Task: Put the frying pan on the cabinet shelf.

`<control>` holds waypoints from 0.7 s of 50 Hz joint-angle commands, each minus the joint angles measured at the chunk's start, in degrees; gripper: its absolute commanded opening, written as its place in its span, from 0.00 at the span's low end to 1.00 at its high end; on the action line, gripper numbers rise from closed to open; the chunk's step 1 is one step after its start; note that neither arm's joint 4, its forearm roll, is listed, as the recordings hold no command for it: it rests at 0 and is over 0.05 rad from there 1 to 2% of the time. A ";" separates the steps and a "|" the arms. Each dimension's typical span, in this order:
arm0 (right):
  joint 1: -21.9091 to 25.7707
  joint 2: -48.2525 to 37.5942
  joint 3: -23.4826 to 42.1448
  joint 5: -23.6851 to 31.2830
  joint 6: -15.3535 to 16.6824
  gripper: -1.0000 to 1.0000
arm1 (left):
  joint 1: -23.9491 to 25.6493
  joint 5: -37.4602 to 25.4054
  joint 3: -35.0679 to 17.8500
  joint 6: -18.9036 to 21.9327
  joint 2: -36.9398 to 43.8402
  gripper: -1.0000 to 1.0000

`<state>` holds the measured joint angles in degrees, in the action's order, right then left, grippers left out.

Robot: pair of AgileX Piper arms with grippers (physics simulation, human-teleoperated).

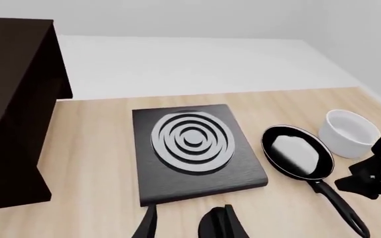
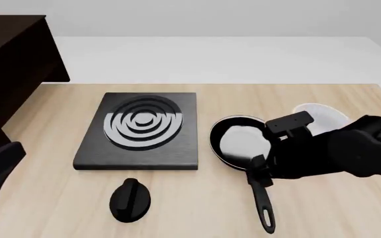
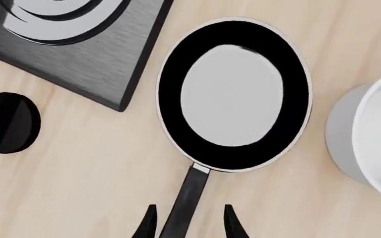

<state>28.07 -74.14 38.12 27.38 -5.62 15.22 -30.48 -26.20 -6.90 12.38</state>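
Note:
The frying pan (image 2: pixel 239 140) lies flat on the wooden table, right of the stove plate, and also shows in the left wrist view (image 1: pixel 297 151). Its long black handle (image 3: pixel 187 201) points toward the table's near edge. My right gripper (image 3: pixel 188 225) is open, one finger on each side of the handle close to the pan, with gaps showing. It comes in from the right in the front view (image 2: pixel 255 168). My left gripper (image 1: pixel 185 225) is open and empty at the near side of the stove plate (image 2: pixel 131 198). The dark cabinet (image 2: pixel 12 74) stands at far left; I cannot make out its shelf.
A black square stove plate (image 2: pixel 141 129) with grey rings lies mid-table between cabinet and pan. A white round bowl (image 2: pixel 319 116) sits just right of the pan, behind my right arm. A white wall rises behind the table's far edge.

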 commanded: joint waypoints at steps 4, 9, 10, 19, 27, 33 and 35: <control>1.12 -2.47 -3.10 -3.71 -0.94 1.00 | 0.43 -0.25 -0.32 -0.60 -0.16 1.00; 1.96 -3.06 -4.33 -4.93 -1.43 1.00 | 0.62 -0.49 -0.54 -0.73 -0.26 1.00; 1.89 -3.05 -4.46 -5.01 -1.36 1.00 | 0.79 -0.56 -0.55 -0.76 -0.33 1.00; 1.40 -4.91 -5.47 -6.70 -0.88 1.00 | 0.92 -0.33 -0.24 -0.76 -0.35 1.00; 2.60 -5.97 -6.24 -8.36 -2.36 1.00 | 1.23 -0.08 0.02 -0.77 -0.21 1.00; 1.45 -5.96 -7.09 -9.04 -1.93 1.00 | 1.37 0.28 0.44 -1.16 -0.30 1.00; 1.78 -5.81 -7.51 -9.18 -2.42 1.00 | 1.49 0.43 0.69 -1.22 -0.38 1.00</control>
<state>29.87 -79.58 31.93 19.46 -7.40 16.40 -30.48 -26.08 -7.83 12.10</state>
